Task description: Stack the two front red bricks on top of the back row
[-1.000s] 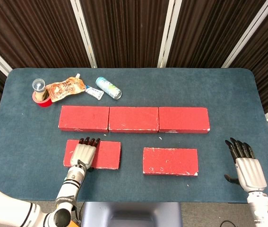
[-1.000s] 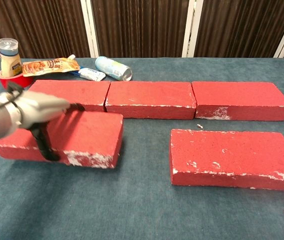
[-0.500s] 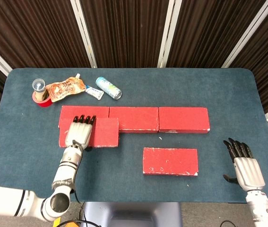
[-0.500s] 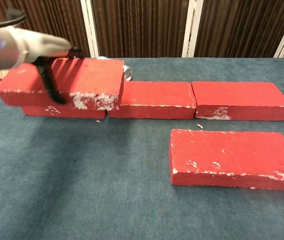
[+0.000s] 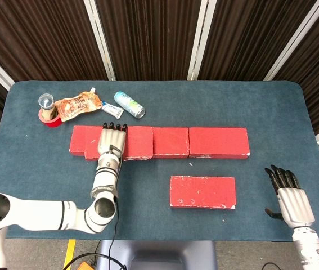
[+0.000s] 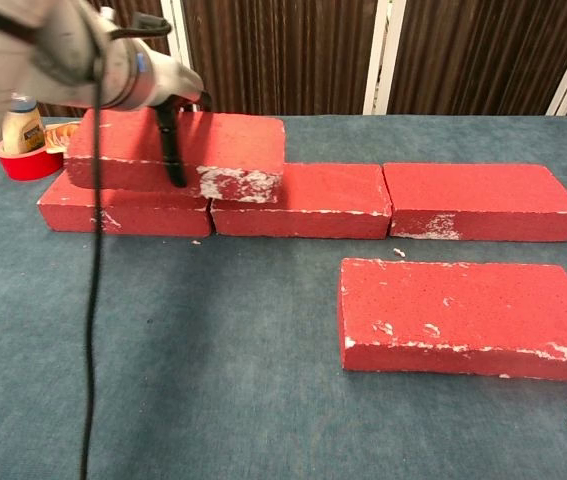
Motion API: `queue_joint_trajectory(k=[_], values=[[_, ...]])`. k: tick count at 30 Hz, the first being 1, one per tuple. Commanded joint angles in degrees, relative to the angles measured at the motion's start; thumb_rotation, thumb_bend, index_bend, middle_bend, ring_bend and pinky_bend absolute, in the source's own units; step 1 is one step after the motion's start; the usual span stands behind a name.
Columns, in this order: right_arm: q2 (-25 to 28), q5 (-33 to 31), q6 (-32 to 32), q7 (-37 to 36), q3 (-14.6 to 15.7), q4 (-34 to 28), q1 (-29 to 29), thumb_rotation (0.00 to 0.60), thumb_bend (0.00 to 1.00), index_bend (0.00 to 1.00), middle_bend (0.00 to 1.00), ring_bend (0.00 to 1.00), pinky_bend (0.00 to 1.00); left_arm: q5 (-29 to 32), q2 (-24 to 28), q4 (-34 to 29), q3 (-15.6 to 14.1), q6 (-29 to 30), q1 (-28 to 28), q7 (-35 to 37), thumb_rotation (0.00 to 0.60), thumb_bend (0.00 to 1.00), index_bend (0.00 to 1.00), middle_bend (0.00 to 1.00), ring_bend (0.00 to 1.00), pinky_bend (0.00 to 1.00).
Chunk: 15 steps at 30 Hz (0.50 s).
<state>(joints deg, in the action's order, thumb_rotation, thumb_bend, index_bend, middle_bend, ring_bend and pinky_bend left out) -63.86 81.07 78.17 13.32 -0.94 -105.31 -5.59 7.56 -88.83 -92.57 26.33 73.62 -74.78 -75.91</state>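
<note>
The left hand [image 5: 112, 142] grips a rough red rectangular brick [image 6: 225, 152] over the back row of red bricks [image 6: 363, 200]; the right hand [image 5: 293, 199] lies open near the front red brick [image 5: 202, 192].

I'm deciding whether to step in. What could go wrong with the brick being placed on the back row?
The left robot hand grips the carried brick over the seam between the left back brick and the middle back brick, offset from both. Released here, it may settle crooked or nudge the row. The front brick is not yet stacked.
</note>
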Motion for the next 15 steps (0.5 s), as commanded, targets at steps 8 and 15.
queue_joint_trajectory(k=[8,15], values=[[-0.4,-0.8,-0.6,0.6,-0.1,0.4,-0.3,0.600,0.00,0.15,0.12,0.04,0.00,6.7,-3.8,10.6,4.1,-5.2,-3.6,-0.8,0.600,0.27,0.00,0.12,0.00,0.07],[-0.9,-1.3,-1.3,1.4,0.0,0.6,-0.7,0.600,0.00,0.15,0.12,0.04,0.00,7.3,-4.7,13.7,4.0,-6.9,-3.9,-1.0,0.600,0.27,0.00,0.12,0.00,0.07]])
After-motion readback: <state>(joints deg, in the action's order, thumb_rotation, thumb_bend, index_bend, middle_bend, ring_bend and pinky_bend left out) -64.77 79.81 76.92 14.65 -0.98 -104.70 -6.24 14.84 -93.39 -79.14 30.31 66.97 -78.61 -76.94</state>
